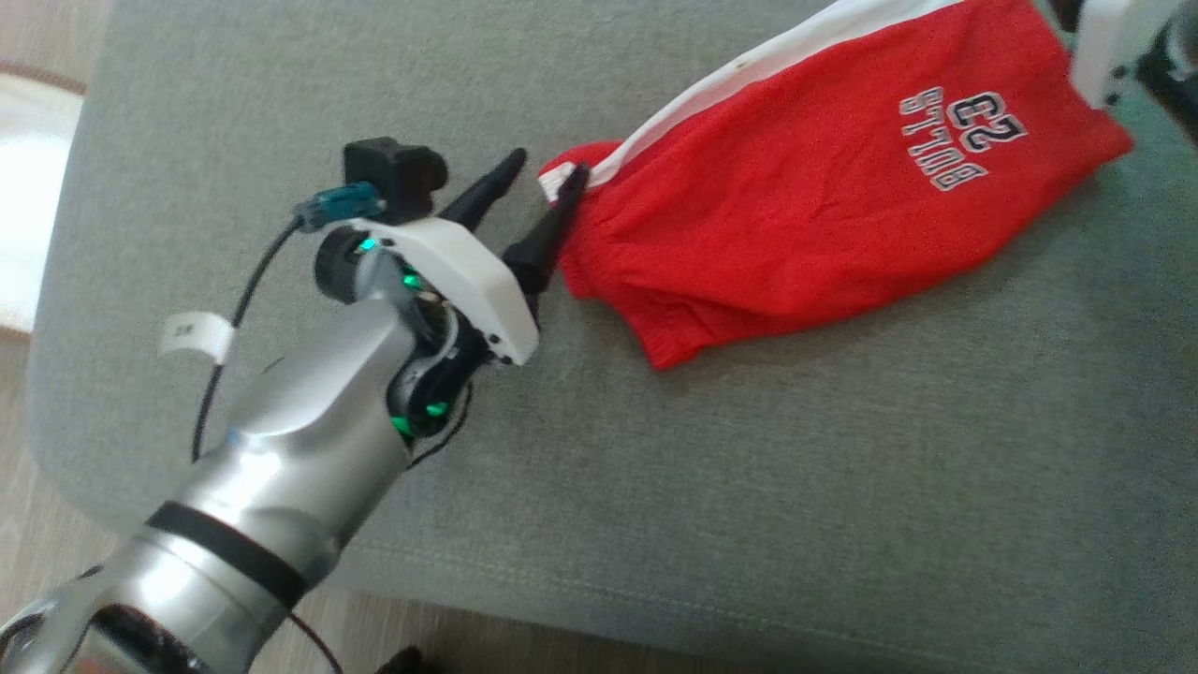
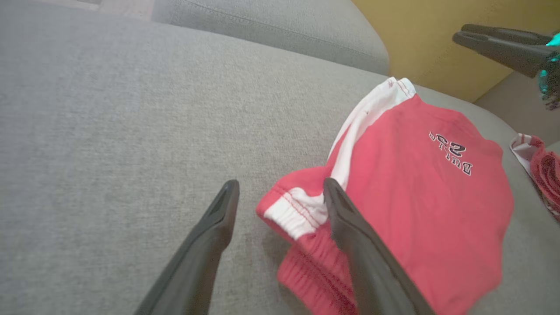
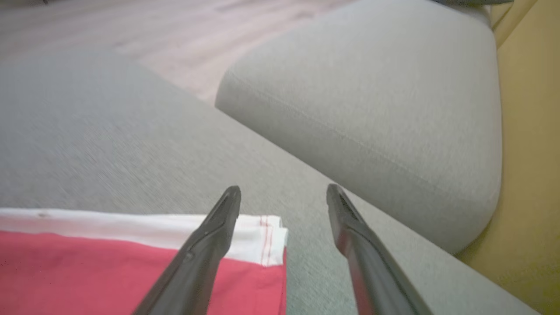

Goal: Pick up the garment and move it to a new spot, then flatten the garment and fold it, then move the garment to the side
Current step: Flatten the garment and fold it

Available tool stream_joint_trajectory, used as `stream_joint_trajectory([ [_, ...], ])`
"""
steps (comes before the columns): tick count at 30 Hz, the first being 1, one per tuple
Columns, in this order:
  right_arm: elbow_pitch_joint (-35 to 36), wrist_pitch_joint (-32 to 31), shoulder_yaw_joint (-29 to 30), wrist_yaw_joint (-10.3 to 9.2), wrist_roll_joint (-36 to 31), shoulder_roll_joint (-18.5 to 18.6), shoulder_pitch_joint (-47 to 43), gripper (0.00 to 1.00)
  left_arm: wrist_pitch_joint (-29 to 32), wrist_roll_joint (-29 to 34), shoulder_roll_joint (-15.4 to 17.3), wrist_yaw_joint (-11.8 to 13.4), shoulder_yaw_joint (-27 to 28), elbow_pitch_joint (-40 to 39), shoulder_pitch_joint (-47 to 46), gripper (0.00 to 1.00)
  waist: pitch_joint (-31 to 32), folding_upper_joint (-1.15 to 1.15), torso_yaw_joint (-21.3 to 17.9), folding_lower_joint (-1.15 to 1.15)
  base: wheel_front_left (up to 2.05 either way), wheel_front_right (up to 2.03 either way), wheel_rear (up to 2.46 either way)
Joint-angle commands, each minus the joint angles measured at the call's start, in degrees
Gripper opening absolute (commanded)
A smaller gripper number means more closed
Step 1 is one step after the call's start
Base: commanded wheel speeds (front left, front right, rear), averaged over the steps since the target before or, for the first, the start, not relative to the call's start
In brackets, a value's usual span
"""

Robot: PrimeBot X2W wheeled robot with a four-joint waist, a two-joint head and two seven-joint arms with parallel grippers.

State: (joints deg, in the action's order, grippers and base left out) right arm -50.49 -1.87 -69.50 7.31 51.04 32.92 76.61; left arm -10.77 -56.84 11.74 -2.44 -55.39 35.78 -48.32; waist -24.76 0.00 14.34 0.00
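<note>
My left end effector (image 1: 550, 166) stands wide at the bunched waistband of the red shorts (image 1: 796, 206). My right end effector (image 3: 283, 189) is wide over their white-striped hem corner, and neither holds anything. The shorts lie on the grey sofa cushion (image 1: 749, 487). To flatten well, I'd draw both ends apart and smooth the waistband first. I count one pair of shorts, two end effectors, a second cushion (image 3: 372, 109) and another red cloth (image 2: 540, 166).

The garment (image 1: 824, 197) is soft matt red cloth with a white cloth stripe and a gathered, ribbed waistband. Under the garment, the cushion (image 1: 749, 487) is grey, coarsely woven matt fabric. Left of the garment, the left gripper (image 1: 550, 163) has matt dark fingers (image 1: 487, 192), a smooth white plastic shell (image 1: 468, 271) and a glossy silver forearm (image 1: 309, 440)
</note>
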Motion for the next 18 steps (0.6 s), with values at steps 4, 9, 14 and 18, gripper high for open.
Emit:
stream_joint_trajectory([
  [4, 1.97, 5.73, 1.11, 0.18, 1.87, -1.68, -2.88, 1.0, -1.84, -0.73, 4.24, 1.57, 3.7, -0.88, 0.4, 1.0, 3.94, 0.0, -3.53, 0.0, 0.0, 0.0, 0.0],
  [9, 2.31, 12.35, 2.24, 0.18, 3.26, -3.12, -5.98, 1.0, -3.2, -0.29, 7.57, 4.31, 6.19, -2.9, 2.33, 1.0, 8.36, 0.0, -6.34, 0.0, 0.0, 0.0, 0.0],
  [14, 2.04, 16.08, 4.63, 0.18, 2.48, -3.54, -9.47, 1.0, -4.14, 3.54, 9.79, 9.49, 10.32, -7.98, 3.77, 1.0, 12.37, 0.0, -8.26, 0.0, 0.0, 0.0, 0.0],
  [18, 2.17, 16.8, 9.86, 0.18, -0.37, -4.47, -12.98, 1.0, -4.2, 8.35, 9.81, 12.89, 14.99, -14.33, 7.19, 1.0, 14.94, 0.0, -10.04, 0.0, 0.0, 0.0, 0.0],
])
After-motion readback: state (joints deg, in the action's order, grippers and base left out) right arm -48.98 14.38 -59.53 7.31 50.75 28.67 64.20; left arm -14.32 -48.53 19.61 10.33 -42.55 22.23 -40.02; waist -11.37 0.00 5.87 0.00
